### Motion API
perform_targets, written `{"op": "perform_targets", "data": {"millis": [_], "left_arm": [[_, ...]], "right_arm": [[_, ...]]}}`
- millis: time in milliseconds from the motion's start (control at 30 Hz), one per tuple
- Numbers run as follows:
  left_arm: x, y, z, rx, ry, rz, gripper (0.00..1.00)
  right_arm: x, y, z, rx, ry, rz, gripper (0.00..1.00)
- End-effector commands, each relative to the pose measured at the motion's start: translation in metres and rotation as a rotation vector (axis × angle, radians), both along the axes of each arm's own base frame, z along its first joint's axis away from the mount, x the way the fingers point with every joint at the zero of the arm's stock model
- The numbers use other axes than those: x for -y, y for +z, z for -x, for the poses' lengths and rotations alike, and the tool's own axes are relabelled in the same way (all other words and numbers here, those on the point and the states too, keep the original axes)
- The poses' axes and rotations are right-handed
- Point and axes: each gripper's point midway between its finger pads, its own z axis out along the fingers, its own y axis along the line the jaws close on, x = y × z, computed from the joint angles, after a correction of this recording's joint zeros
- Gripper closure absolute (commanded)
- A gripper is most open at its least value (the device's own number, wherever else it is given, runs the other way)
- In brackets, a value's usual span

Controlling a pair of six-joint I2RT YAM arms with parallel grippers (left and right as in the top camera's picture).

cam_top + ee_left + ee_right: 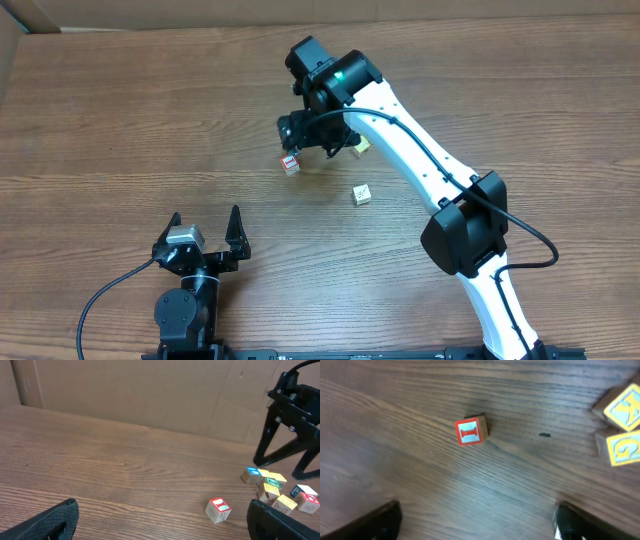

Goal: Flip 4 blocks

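Overhead: right gripper (pixel 312 140) hangs over the table (pixel 120 120) at upper centre, jaws wide apart, nothing between them. The red-framed block (pixel 471 431), red I on its top face, lies on the wood at upper centre of the right wrist view, beyond the open fingers and touching neither. Overhead it sits just lower left of that gripper. Two yellow-framed blocks (pixel 622 407) are close together at the right edge of the right wrist view. In the left wrist view the red-framed block sits alone at lower centre-right. A cluster of blocks (pixel 272 487) with blue, green and yellow faces lies to its right, with a red-and-white block (pixel 307 502) at the far right edge. A pale block (pixel 362 194) lies apart at centre overhead, marks too small to read. The left gripper (pixel 206 215) is at lower left, jaws apart, empty, well apart from all blocks.
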Motion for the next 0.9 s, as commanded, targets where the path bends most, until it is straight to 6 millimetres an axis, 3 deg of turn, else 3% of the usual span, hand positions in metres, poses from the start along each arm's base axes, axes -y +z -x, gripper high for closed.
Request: {"op": "perform_targets", "data": {"millis": [0, 200, 333, 367, 867], "left_arm": [[0.004, 0.001, 0.000, 0.006, -0.020, -0.018, 0.00], [0.004, 0.001, 0.000, 0.006, -0.020, -0.018, 0.00], [0.004, 0.001, 0.000, 0.006, -0.020, -0.018, 0.00], [0.004, 0.001, 0.000, 0.006, -0.020, -0.018, 0.00], [0.004, 0.001, 0.000, 0.006, -0.020, -0.018, 0.00]], "right_arm": [[0.007, 0.008, -0.007, 0.030, -0.014, -0.002, 0.00], [0.006, 0.011, -0.020, 0.066, -0.028, -0.028, 0.02], [0.005, 0.011, -0.022, 0.073, -0.028, -0.033, 0.37], [0.004, 0.012, -0.023, 0.077, -0.028, -0.035, 0.40], [-0.006, -0.018, -0.035, 0.125, -0.026, -0.041, 0.39]]}}
